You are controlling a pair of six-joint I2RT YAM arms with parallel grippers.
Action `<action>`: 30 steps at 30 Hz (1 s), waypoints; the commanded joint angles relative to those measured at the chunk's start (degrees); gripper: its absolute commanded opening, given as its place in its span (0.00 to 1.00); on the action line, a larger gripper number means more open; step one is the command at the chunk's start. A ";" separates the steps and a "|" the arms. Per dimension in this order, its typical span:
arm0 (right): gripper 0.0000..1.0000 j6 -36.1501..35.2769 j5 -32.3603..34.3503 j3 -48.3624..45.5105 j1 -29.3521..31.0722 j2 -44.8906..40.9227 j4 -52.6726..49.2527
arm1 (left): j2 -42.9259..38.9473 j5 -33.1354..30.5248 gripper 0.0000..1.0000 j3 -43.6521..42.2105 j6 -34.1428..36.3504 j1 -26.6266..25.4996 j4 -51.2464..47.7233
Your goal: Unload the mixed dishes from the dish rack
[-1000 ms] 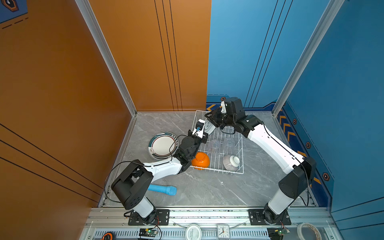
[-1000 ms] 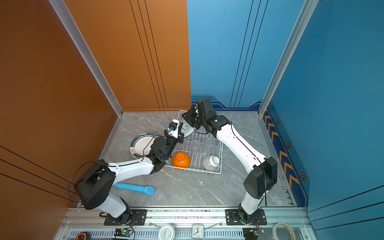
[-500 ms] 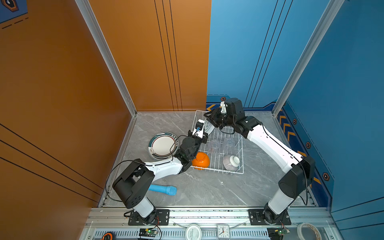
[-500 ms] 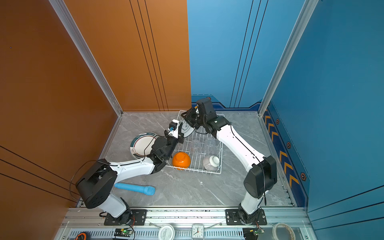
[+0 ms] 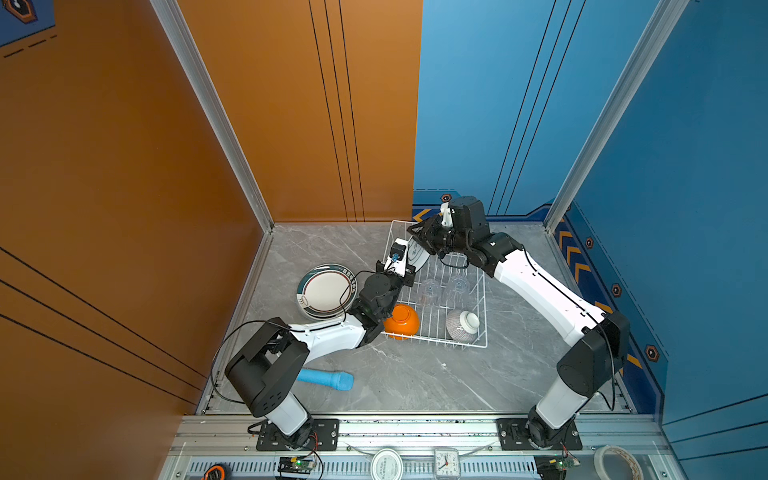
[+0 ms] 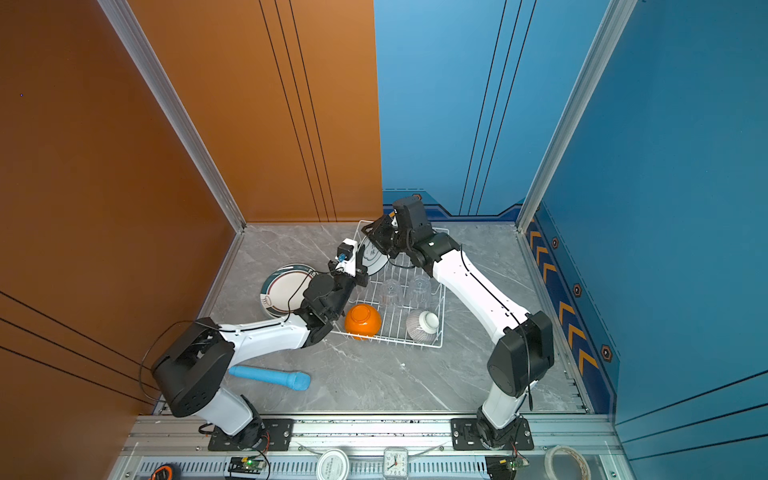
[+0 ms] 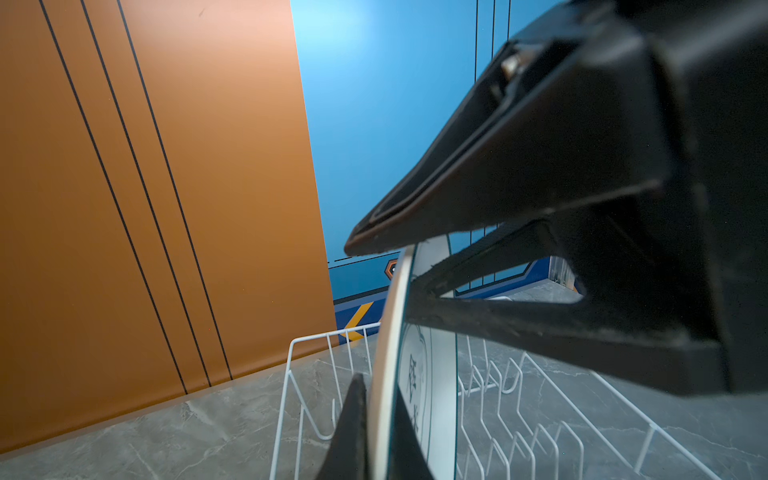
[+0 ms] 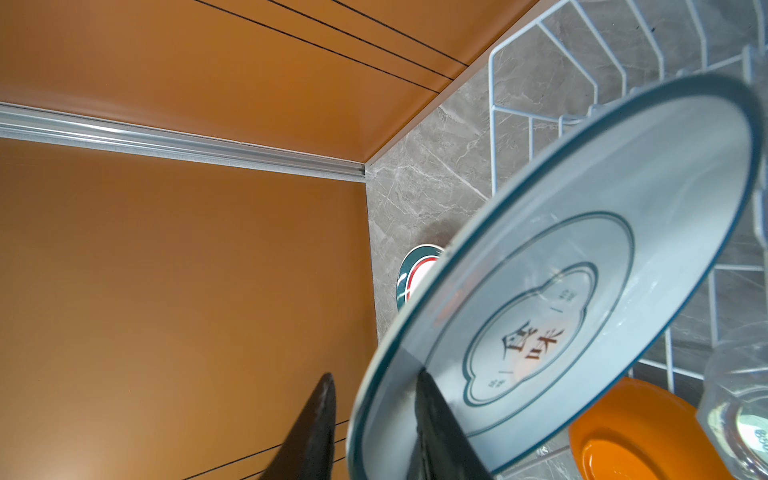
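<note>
A white plate with a dark rim [image 5: 419, 254] [image 6: 374, 258] is held on edge in the air above the far left end of the white wire dish rack [image 5: 478, 345] [image 6: 437, 345]. My left gripper [image 5: 409, 270] [image 7: 380, 419] is shut on its rim from the near side. My right gripper [image 5: 417, 236] [image 8: 374, 399] straddles the plate's top rim [image 8: 582, 291] and is open: one finger lies on the face, the other stands clear of the back. In the rack sit an orange bowl [image 5: 401, 320], an upturned grey-striped bowl [image 5: 462, 326] and two clear tumblers [image 5: 430, 289].
Another patterned plate [image 5: 326, 291] [image 6: 286, 293] lies flat on the grey table left of the rack, beside my left arm. A light-blue cylinder [image 5: 326, 379] lies near the front left. Orange and blue walls close in the back and sides.
</note>
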 commanded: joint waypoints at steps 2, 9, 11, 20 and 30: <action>0.34 0.24 -0.33 -0.56 -0.35 -0.97 3.26 | -1.10 2.06 0.00 0.66 -0.64 -0.83 3.11; 0.34 0.23 -0.29 -0.73 -0.36 -1.03 3.50 | -1.34 1.94 0.00 0.64 -1.10 -0.83 3.11; 0.34 0.23 -0.28 -0.82 -0.41 -1.12 3.61 | -1.35 1.89 0.00 0.53 -1.11 -0.83 3.11; 0.34 0.23 -0.19 -0.91 -0.41 -1.17 3.93 | -1.45 1.99 0.00 0.58 -1.32 -0.83 3.10; 0.34 -0.47 0.41 -1.08 -0.33 -1.65 4.14 | -1.50 1.38 0.00 0.54 -1.56 -0.74 2.49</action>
